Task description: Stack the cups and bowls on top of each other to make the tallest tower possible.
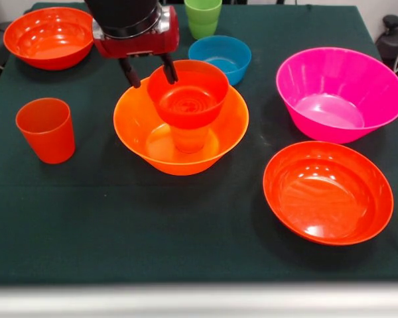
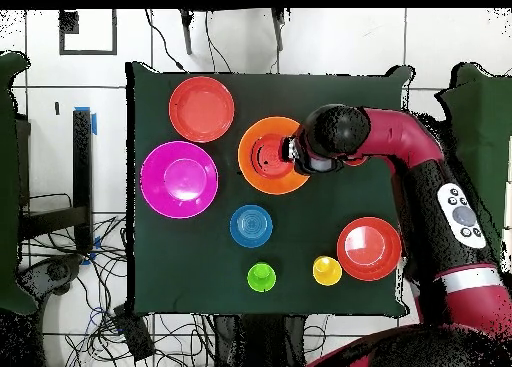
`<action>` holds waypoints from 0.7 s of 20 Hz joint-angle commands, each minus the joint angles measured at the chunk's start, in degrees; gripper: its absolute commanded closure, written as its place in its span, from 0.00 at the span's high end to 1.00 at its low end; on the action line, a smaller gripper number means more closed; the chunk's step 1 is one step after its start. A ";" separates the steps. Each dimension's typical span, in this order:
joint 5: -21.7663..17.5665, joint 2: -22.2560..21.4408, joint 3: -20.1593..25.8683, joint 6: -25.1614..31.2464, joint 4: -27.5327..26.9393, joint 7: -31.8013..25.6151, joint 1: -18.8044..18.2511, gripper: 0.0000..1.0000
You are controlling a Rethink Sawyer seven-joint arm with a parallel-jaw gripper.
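Note:
A large orange bowl (image 1: 140, 129) stands mid-table, also in the overhead view (image 2: 250, 168). Inside it an orange cup (image 1: 189, 139) carries a small red-orange bowl (image 1: 189, 99): a low tower. My gripper (image 1: 149, 78) is over that bowl's far-left rim. It is open, one finger (image 1: 170, 69) inside the rim and the other outside, neither pressing it. From above, the arm's head covers the gripper (image 2: 292, 151). Loose pieces: a red-orange cup (image 1: 46, 129), a green cup (image 1: 203, 16), a yellow cup (image 2: 327, 270) and a small blue bowl (image 1: 220, 58).
A large magenta bowl (image 1: 339, 93) sits at the right. One wide red-orange bowl (image 1: 327, 192) lies front right, another (image 1: 48, 36) at the back left corner. The dark green cloth (image 1: 119, 225) ends at the front table edge.

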 commanded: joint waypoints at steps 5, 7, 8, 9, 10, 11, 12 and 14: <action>-0.47 -1.84 0.81 6.34 0.74 -13.74 2.74 1.00; -0.47 -2.25 0.79 6.72 0.79 -14.17 2.64 1.00; -0.48 -2.10 0.76 7.35 0.05 -14.54 2.81 1.00; -0.47 -2.11 0.75 7.50 -0.06 -14.75 2.79 1.00; -0.56 -1.90 0.73 7.96 -0.67 -15.19 2.87 1.00; -0.66 -1.88 0.72 8.09 -0.85 -15.41 2.86 1.00; -0.92 -1.85 0.64 8.17 -1.10 -15.60 2.91 1.00; -1.41 -1.83 0.58 7.94 -1.08 -16.00 2.77 1.00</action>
